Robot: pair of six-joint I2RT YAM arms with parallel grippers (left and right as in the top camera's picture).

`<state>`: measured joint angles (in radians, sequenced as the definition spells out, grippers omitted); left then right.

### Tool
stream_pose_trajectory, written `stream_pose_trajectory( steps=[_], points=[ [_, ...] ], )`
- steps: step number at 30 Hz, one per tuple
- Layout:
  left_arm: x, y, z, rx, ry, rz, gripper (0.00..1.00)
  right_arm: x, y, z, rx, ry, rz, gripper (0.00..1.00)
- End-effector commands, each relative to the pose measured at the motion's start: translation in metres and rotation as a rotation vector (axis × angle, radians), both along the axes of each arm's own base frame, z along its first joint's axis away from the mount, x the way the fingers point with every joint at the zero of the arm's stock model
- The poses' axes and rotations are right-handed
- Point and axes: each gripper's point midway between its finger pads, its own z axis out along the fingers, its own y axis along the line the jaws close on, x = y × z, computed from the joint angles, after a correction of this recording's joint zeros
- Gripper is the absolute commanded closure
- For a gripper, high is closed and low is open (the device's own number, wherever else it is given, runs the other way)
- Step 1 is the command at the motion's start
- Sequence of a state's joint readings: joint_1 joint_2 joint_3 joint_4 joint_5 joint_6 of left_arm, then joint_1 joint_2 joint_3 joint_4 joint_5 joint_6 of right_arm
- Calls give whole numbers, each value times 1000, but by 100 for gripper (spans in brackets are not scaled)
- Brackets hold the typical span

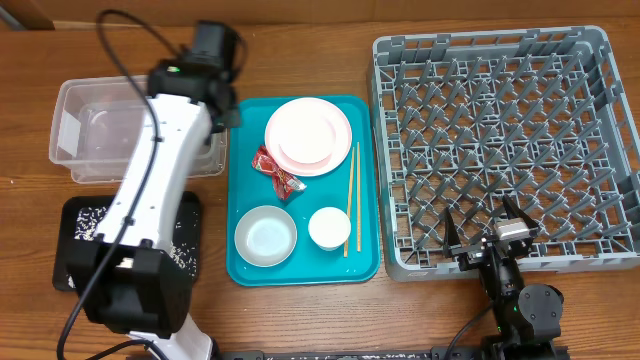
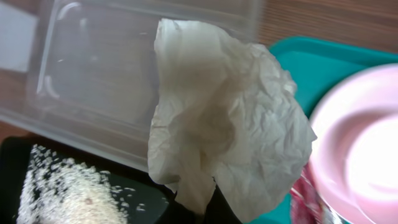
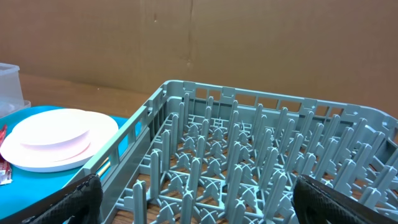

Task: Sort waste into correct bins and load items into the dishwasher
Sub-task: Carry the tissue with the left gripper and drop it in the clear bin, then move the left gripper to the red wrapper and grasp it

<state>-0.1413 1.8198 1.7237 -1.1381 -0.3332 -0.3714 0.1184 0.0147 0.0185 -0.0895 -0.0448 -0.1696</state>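
I have the crumpled white paper napkin [image 2: 230, 118] pinched in the left gripper [image 2: 208, 202], which is clamped on its lower folds. The paper hangs in the middle of the left wrist view, over the near wall of the clear tub [image 2: 93, 81] and beside the corner of the teal tray [image 2: 298, 53]. The black tray [image 2: 15, 158] at lower left already holds the rice scraps [image 2: 62, 193], so I judge the napkin belongs in the tub.

To do this well I would carry it further toward the upper left, until the whole wad is over the tub's floor, and only then let go. Crumpled paper is light and may cling to a finger or drift, and released here it could drape over the wall or land in the rice.

The right gripper [image 1: 487, 228] sits spread and empty at the lower edge of the grey dish rack [image 1: 500, 140].

Much is hidden. Overhead, the left arm covers the napkin entirely, so I cannot judge its height above the tub. In the wrist view the paper blocks most of the fingers. The red wrapper [image 2: 301, 196] and pink plate [image 2: 367, 137] are cut off at the right edge and blurred.
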Motion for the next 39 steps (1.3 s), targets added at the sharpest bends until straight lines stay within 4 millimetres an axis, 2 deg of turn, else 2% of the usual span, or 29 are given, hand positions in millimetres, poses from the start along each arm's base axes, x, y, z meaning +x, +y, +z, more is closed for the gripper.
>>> stream_pose_trajectory(
  steps=[1, 6, 13, 16, 18, 20, 21, 23, 25, 27, 29, 30, 31, 34, 36, 39],
  points=[
    [-2, 49, 2, -16, -22, 167, 96, 0, 1, -1, -2, -10, 4, 0],
    [-6, 95, -10, -91, -34, 296, 96, 0, 1, -1, -2, -10, 4, 0],
    [-10, 141, -33, -138, -77, 406, 92, 0, 1, -1, -2, -10, 4, 0],
    [-11, 154, -40, -135, -90, 433, 90, 0, 1, -1, -2, -10, 4, 0],
    [-10, 159, -41, -133, -104, 443, 67, 0, 1, -1, -2, -10, 4, 0],
    [-7, 161, -39, -130, -121, 445, 31, 0, 1, -1, -2, -10, 4, 0],
    [-5, 162, -38, -130, -131, 444, 18, 0, 1, -1, -2, -10, 4, 0],
    [0, 163, -36, -128, -153, 442, 9, 0, 1, -1, -2, -10, 4, 0],
    [3, 164, -32, -131, -171, 439, 8, 0, 1, -1, -2, -10, 4, 0],
    [7, 158, -27, -149, -178, 424, 12, 0, 1, -1, -2, -10, 4, 0],
    [12, 143, -19, -193, -184, 387, 16, 0, 1, -1, -2, -10, 4, 0],
    [15, 130, -14, -225, -187, 349, 19, 0, 1, -1, -2, -10, 4, 0],
    [17, 119, -9, -249, -189, 312, 26, 0, 1, -1, -2, -10, 4, 0],
    [20, 75, 6, -323, -194, 180, 34, 0, 1, -1, -2, -10, 4, 0],
    [17, 43, 14, -346, -185, 106, 34, 0, 1, -1, -2, -10, 4, 0],
    [9, 2, 14, -354, -138, 21, 34, 0, 1, -1, -2, -10, 4, 0]
  ],
)
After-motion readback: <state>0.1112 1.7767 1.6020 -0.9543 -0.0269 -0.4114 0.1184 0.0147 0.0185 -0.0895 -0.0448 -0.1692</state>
